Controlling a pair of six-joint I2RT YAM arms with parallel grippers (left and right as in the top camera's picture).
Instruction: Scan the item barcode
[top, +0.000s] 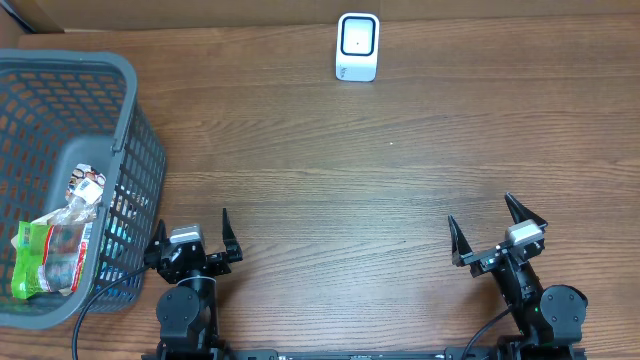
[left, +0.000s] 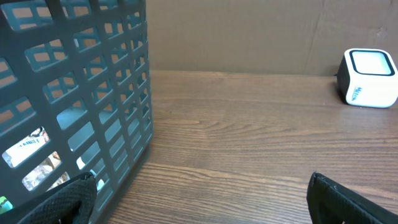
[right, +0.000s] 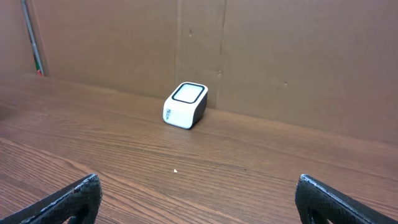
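Both claws stand released and empty: left gripper (top: 192, 228), right gripper (top: 482, 215). Beside the left one, a green plastic packet (top: 40, 258) lies in the grey plastic mesh basket (top: 80, 60). Pickup pending: reach in, grasp, then present to the far white cube scanner (top: 357, 47).

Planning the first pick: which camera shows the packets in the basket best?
Overhead: it looks straight down into the basket, showing the green packet and the clear-wrapped packet beside it. Left wrist catches only slivers through the basket's mesh wall; right wrist shows neither.

Left gripper (top: 191, 222) and right gripper (top: 481, 210) stand wide open, seemingly level.
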